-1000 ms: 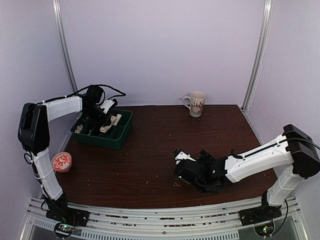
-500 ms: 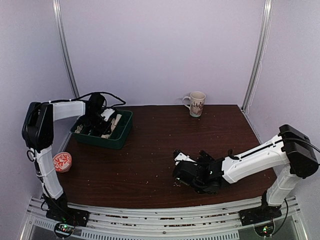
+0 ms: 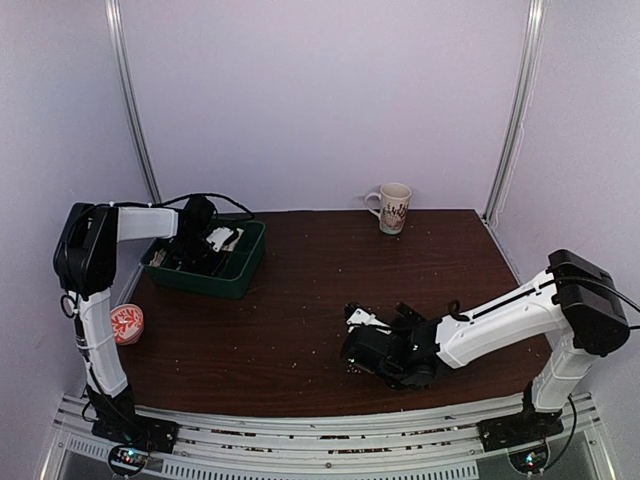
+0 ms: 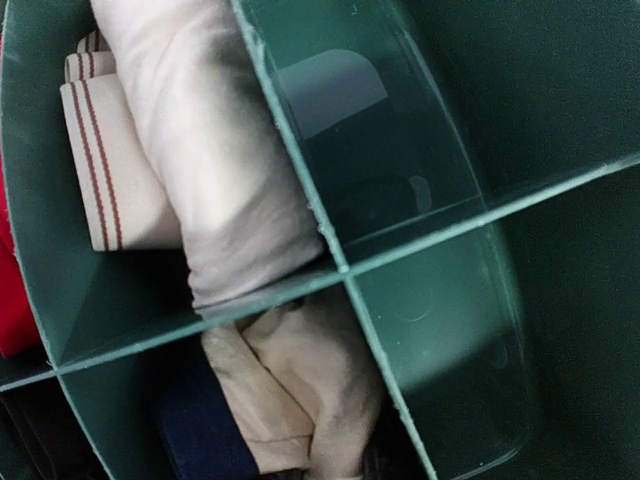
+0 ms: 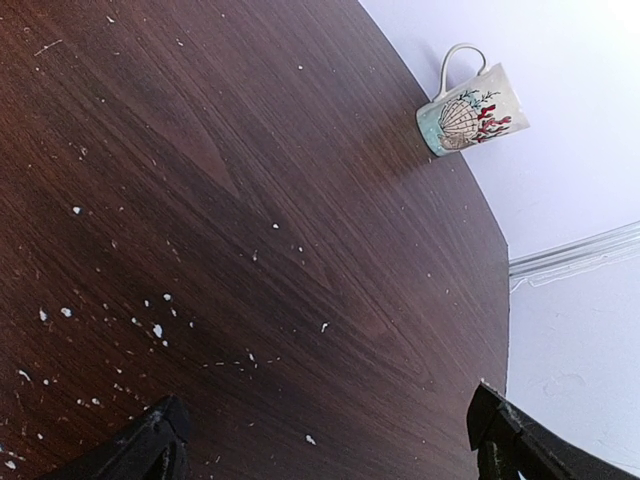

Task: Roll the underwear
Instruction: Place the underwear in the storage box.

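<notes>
- A small red-and-white dish (image 3: 124, 324) sat at the far left, just inside the edge of the table (image 3: 300, 270).
- My left claw (image 3: 215, 243) was down inside the green bin (image 3: 225, 280) at the back-left of the table. Neither the overhead view nor my wrist camera showed the fingers, so I could not tell whether they were spread or pressed together.
- The underwear lay in the bin, split up by its thin green dividers (image 4: 330, 262).
- In one compartment a cream roll (image 4: 225, 150) rested against the long divider, with a striped cream piece (image 4: 110, 170) folded flat just beside it.
- A strip of red fabric (image 4: 12, 290) showed at the left edge of my wrist view.
- In the next compartment, across the cross divider, a crumpled cream cloth (image 4: 310, 390) lay touching a navy piece (image 4: 200, 430).
- My right claw (image 5: 325, 455) was low over the front middle of the table, spread wide and holding nothing. Its dark fingertips (image 5: 150, 445) stood well apart above bare, crumb-speckled wood.
- A shell-patterned mug (image 3: 393, 207) stood upright near the back edge, well apart from both claws.
</notes>
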You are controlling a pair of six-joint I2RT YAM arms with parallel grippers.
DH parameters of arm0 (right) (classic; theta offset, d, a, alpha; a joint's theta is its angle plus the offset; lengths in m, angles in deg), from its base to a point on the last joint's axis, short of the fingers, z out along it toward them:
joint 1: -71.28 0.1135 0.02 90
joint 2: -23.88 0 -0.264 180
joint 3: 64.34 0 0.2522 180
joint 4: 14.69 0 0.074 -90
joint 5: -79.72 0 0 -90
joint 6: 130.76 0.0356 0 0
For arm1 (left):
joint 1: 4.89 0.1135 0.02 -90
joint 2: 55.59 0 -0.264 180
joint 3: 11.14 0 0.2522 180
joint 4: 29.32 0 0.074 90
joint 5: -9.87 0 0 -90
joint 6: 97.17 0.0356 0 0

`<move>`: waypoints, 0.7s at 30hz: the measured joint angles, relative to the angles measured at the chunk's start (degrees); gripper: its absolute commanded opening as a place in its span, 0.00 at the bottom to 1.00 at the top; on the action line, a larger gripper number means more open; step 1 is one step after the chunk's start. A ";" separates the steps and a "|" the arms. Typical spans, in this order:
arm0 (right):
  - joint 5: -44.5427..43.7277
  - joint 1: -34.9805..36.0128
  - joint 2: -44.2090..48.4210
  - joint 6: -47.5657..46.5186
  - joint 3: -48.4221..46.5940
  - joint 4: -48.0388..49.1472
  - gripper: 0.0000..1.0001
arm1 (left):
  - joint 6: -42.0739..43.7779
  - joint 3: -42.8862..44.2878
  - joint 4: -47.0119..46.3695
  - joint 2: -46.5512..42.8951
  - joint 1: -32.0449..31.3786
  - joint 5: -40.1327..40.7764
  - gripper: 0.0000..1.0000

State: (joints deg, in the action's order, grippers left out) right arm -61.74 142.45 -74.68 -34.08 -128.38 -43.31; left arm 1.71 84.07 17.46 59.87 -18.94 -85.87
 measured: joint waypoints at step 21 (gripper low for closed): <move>-0.98 0.59 -1.64 -0.02 -0.90 -0.63 1.00 | -0.66 1.97 1.20 -0.28 0.02 1.27 0.44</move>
State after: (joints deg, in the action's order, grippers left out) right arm -62.72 143.04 -76.32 -34.10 -129.28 -43.94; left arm 1.06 86.04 18.66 59.58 -18.91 -84.60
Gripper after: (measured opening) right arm 0.999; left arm 0.402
